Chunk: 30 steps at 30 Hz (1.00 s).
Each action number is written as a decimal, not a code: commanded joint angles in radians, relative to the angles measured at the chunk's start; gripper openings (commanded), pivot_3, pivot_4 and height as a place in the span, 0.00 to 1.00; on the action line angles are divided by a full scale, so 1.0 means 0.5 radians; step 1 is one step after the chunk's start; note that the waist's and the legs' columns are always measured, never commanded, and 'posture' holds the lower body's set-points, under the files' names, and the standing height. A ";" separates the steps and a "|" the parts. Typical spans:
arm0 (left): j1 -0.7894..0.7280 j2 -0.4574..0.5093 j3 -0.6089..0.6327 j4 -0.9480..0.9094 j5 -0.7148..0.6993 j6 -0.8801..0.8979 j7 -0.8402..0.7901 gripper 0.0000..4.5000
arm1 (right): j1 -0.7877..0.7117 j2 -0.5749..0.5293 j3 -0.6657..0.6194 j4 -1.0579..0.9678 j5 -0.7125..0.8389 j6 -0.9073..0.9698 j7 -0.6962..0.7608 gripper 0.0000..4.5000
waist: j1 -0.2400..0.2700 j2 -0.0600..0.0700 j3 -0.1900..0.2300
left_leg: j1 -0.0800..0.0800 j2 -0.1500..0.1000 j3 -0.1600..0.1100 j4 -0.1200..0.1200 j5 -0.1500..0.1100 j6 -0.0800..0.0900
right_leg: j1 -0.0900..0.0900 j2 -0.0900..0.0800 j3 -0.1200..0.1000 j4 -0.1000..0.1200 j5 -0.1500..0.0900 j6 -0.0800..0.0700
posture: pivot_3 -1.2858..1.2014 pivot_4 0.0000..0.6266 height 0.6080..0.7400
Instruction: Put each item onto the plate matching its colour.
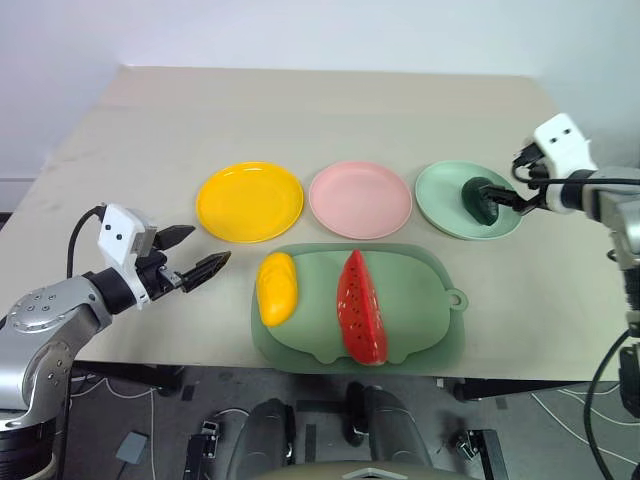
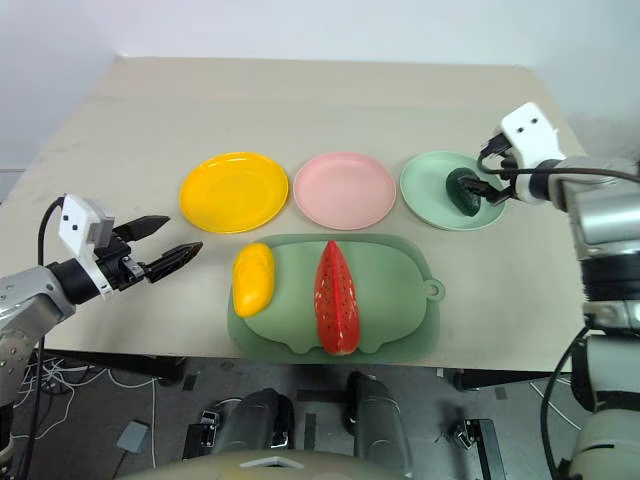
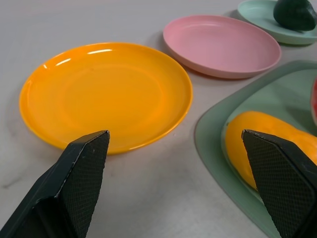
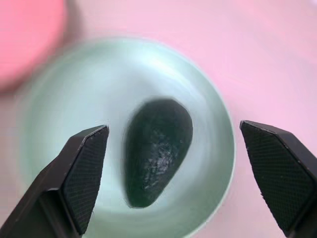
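We see our right gripper (image 4: 173, 178) released just above the avocado (image 4: 157, 151) on the mint plate (image 4: 208, 99), while our left gripper (image 3: 173, 183) gapes empty.

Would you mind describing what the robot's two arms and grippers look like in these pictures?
Both arms are silver-grey metal with rounded joints. Each wrist carries a small white boxy camera housing with two dark dots, fed by a black cable. The left gripper and right gripper each have two black, wedge-shaped fingers tapering to a tip, with cross-hatched textured inner faces.
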 commanded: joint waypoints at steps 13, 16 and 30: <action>-0.117 0.004 -0.084 0.077 0.044 -0.074 -0.072 1.00 | 0.256 0.634 -0.361 -1.335 1.733 1.562 -0.922 1.00 | 0.030 -0.004 -0.003 | -0.001 -0.001 -0.001 0.000 0.000 0.000 | 0.000 0.000 0.000 -0.001 0.000 -0.001 | 0.52 0.24 1.00; -0.108 0.003 -0.081 0.070 0.045 -0.074 -0.077 1.00 | 0.347 0.635 -0.256 -1.346 1.885 1.562 -1.210 1.00 | 0.037 -0.004 -0.003 | -0.001 -0.002 0.000 0.000 0.000 0.000 | 0.000 -0.002 0.001 0.000 0.000 0.000 | 0.52 0.24 1.00; -0.027 -0.005 -0.034 0.000 0.024 -0.067 -0.034 1.00 | 0.403 0.567 0.212 -1.364 1.789 1.562 -1.669 1.00 | 0.042 -0.005 -0.003 | 0.000 -0.002 -0.001 0.001 -0.001 0.001 | 0.002 -0.001 0.001 -0.001 0.000 0.000 | 0.52 0.24 1.00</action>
